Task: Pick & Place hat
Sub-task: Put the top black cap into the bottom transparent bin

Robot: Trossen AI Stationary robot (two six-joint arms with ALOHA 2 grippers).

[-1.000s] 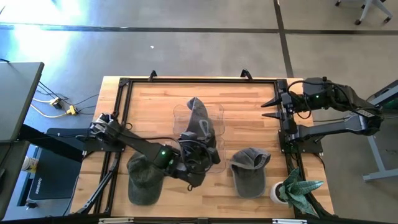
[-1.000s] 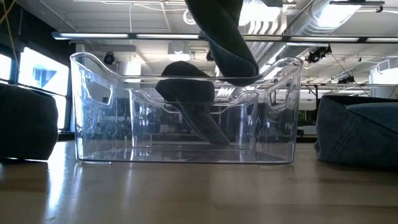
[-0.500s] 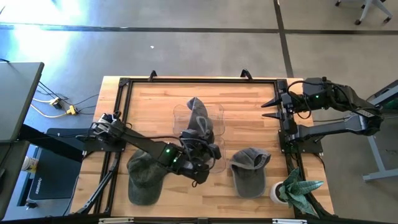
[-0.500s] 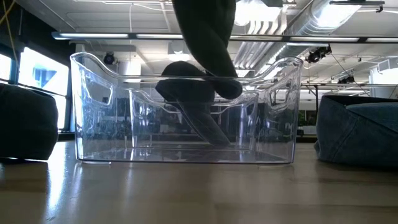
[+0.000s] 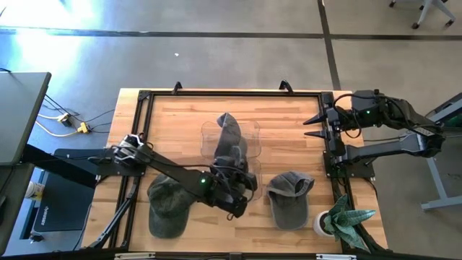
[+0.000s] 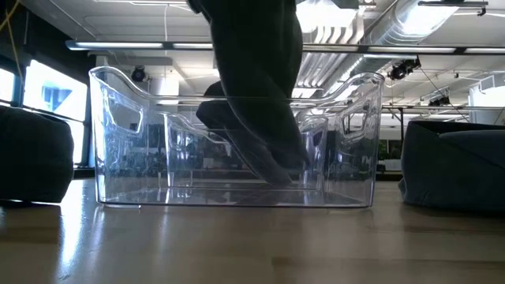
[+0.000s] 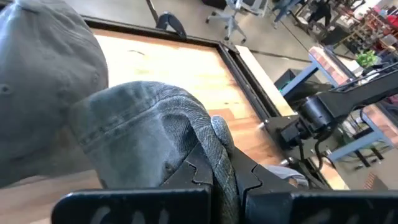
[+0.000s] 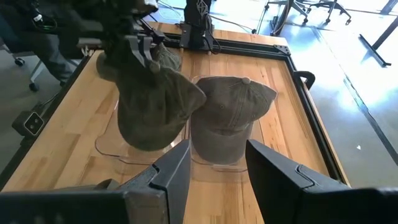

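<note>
Nearest the front edge of the desk [image 5: 173, 115], two caps at rest: green cap [image 5: 167, 204] on the left, grey cap [image 5: 290, 198] on the right, potted plant [image 5: 339, 219] in the right corner. Between them, left gripper [image 5: 242, 189] with jaws clamped on a dark cap [image 8: 152, 106], dangling over the front rim of the clear bin [image 6: 237, 142]. Inside the bin, another cap [image 8: 231, 112]. Farther back at the right edge, right gripper [image 5: 310, 121] raised and waiting, jaws apart and empty.
</note>
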